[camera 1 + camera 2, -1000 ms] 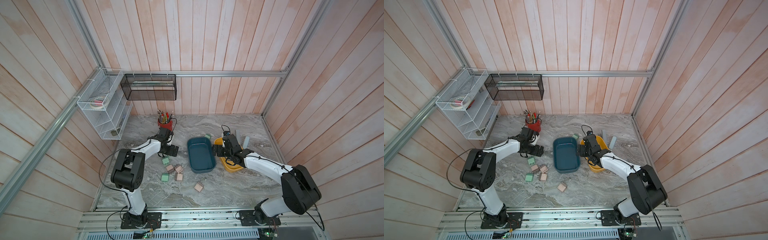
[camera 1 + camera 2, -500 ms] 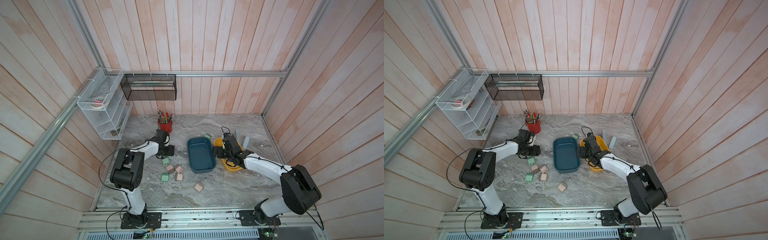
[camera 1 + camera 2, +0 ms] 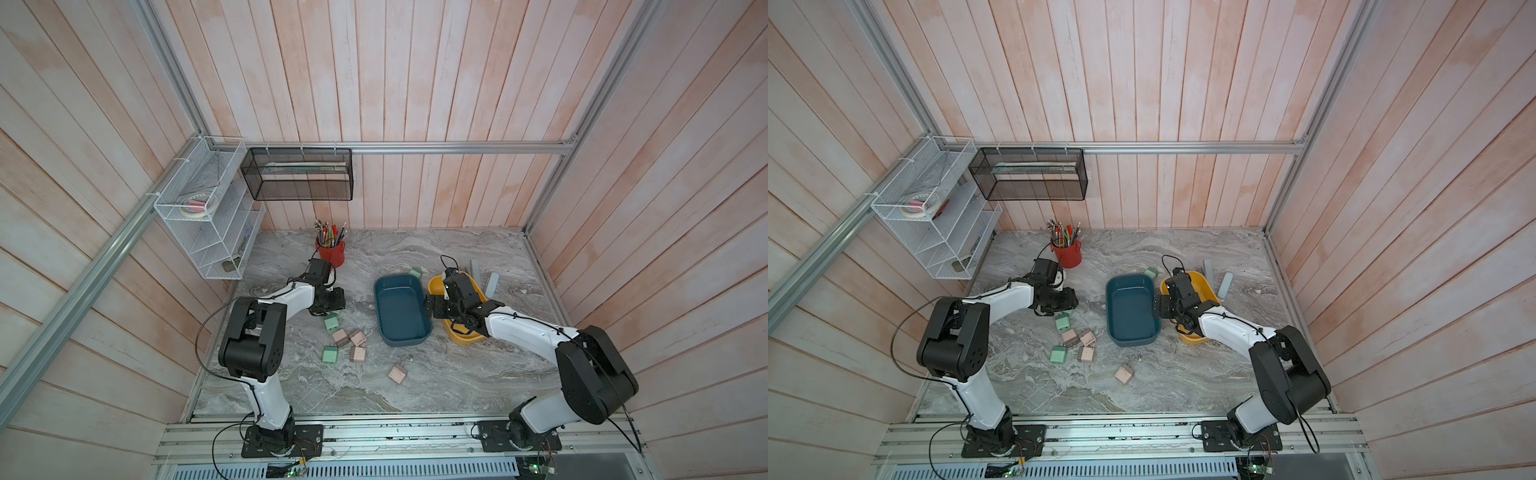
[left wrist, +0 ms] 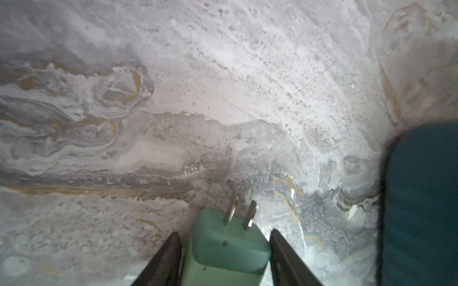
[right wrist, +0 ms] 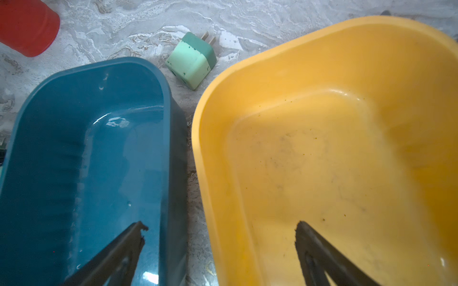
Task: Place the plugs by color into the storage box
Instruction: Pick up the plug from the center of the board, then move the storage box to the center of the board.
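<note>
A mint green plug [image 4: 228, 250] lies on the marble table, prongs pointing away from the wrist camera. My left gripper [image 4: 224, 232] is closing on it, one finger on each side. In a top view this plug [image 3: 331, 322] shows just in front of the left gripper [image 3: 332, 302]. Several pink-beige plugs [image 3: 340, 337] and another green plug [image 3: 330, 354] lie close by. A further green plug [image 5: 190, 60] sits behind the boxes. The blue storage box [image 3: 401, 307] and the yellow storage box [image 3: 435, 286] stand side by side, both empty. My right gripper [image 5: 220, 224] hangs open above the gap between them.
A red pencil cup [image 3: 331, 251] stands behind the left arm. Two grey bars [image 3: 475, 270] lie behind the yellow box. A white wire shelf [image 3: 208, 216] and a black mesh basket [image 3: 297, 174] hang on the walls. One pink-beige plug [image 3: 397, 372] lies alone toward the front.
My left gripper's jaws are coming together around the green plug, which has stayed in place on the table. The right gripper has stayed open over the boxes.
</note>
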